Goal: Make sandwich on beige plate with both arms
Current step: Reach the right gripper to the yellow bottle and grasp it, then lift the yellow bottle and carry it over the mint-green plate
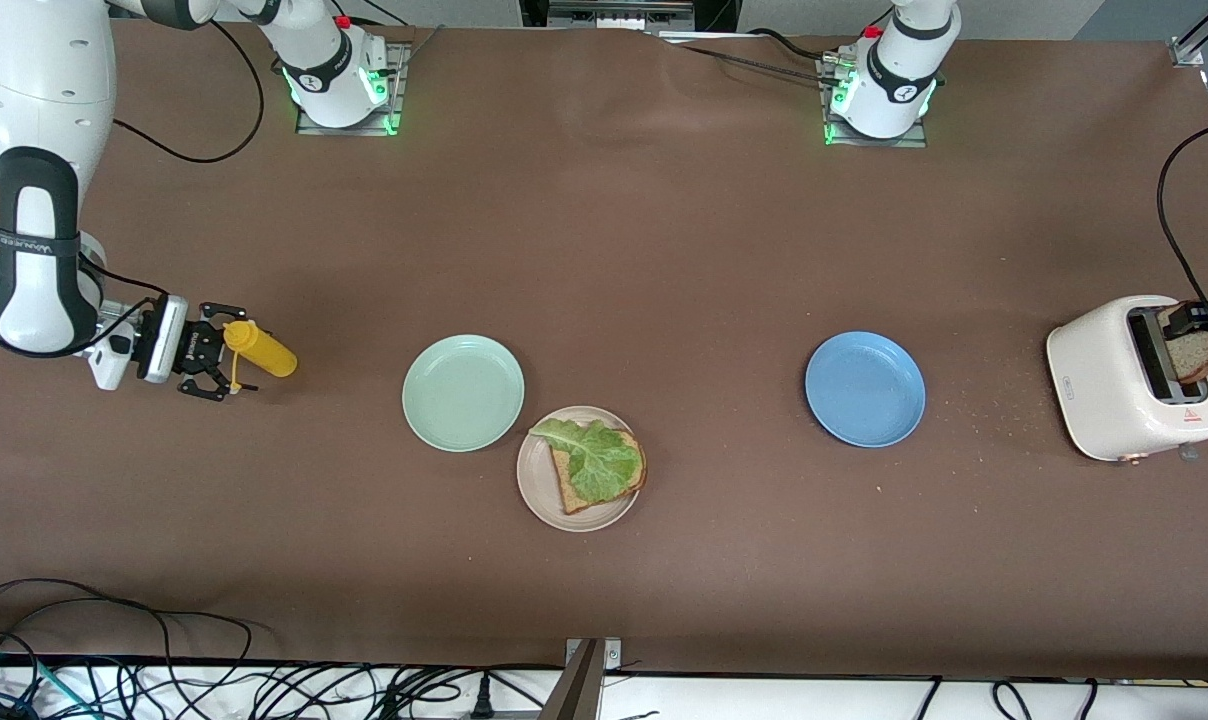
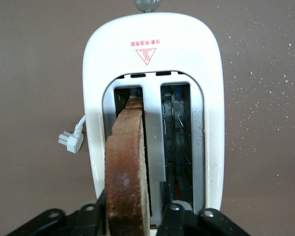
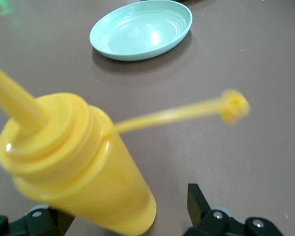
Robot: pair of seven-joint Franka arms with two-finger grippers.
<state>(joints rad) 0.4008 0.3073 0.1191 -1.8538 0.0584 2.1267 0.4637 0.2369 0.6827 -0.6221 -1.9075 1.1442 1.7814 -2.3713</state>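
Observation:
The beige plate [image 1: 536, 492] lies near the table's middle. It holds one bread slice [image 1: 570, 494] with a green lettuce leaf [image 1: 594, 456] on top. My left gripper [image 1: 1199, 335] is over the white toaster [image 1: 1104, 380] at the left arm's end, half open around a second bread slice [image 1: 1202, 355] that sticks up tilted out of a slot. In the left wrist view the slice [image 2: 125, 167] stands edge-on between the fingers of the left gripper [image 2: 132, 199]. My right gripper [image 1: 229, 352] is at the right arm's end, open around a yellow mustard bottle [image 1: 262, 350].
A mint-green plate [image 1: 463, 392] lies close to the beige plate on its side toward the right arm. A blue plate [image 1: 865, 388] lies between the beige plate and the toaster. The right wrist view shows the bottle [image 3: 78, 167], its loose cap [image 3: 234, 105] and the mint plate [image 3: 142, 29]. Crumbs lie by the toaster [image 2: 147, 39].

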